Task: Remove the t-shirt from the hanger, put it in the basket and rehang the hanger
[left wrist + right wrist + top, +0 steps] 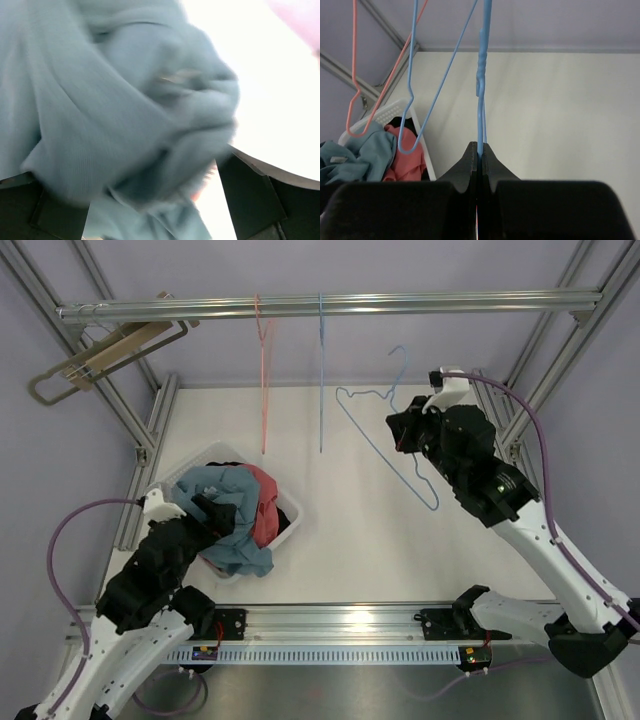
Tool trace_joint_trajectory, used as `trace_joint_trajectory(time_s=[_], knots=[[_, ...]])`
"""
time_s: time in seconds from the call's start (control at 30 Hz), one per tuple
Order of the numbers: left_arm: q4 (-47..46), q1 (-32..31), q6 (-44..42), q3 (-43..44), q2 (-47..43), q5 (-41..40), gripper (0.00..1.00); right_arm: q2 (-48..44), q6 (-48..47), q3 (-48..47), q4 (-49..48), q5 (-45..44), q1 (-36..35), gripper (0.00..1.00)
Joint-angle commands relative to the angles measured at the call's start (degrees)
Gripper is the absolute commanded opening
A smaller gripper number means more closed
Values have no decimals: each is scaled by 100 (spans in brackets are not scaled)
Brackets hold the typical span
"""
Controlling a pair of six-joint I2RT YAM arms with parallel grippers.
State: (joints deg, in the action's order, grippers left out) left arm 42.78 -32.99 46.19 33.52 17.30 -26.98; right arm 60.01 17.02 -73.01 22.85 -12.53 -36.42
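Robot cell, seen from above: a white matte worktop (400,540) spans the rig, edged by an aluminium rail (350,615) along its near side and a second aluminium channel (160,425) down its left. Standing directly on the surface is a white plastic basket (186,468), set in the near-left quarter, turned at an angle to the worktop's edges and close to its left border.

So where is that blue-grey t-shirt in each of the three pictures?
Top view: the blue-grey t-shirt lies in the white basket, lower left.
Left wrist: it fills most of the picture, blurred.
Right wrist: bottom-left corner.
Shared landmark: the pink garment beside it; a small coral-pink blur, low beside the right finger, in the left wrist view.
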Motion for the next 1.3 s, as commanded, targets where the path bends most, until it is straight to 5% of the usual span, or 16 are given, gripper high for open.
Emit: trace_joint_trajectory(time_s=[0.0, 0.27, 0.53, 0.7, 0.97, 1.27], knots=[[36, 3, -435, 883, -183, 954, 99, 430, -470, -748, -492, -600, -14, 0], [757, 3, -1253, 2544, 203, 1933, 99, 1583, -1358, -2240, -677, -1233, -5, 0], [916, 3, -1394, 2432, -139, 1169, 99, 2884, -1895, -3656, -370, -1339, 48, 0], [811, 3, -1394, 2334, 115, 1563, 99, 3481, -1948, -4194, -185, -1322, 162, 0], [-76, 3, -1912, 2800, 80, 2600, 99, 3887, -1737, -3923, -334, -1471, 373, 0], [-112, 3, -2009, 2757, 89, 2584, 99, 3571, -1350, -3026, -501, -1673, 417, 0]])
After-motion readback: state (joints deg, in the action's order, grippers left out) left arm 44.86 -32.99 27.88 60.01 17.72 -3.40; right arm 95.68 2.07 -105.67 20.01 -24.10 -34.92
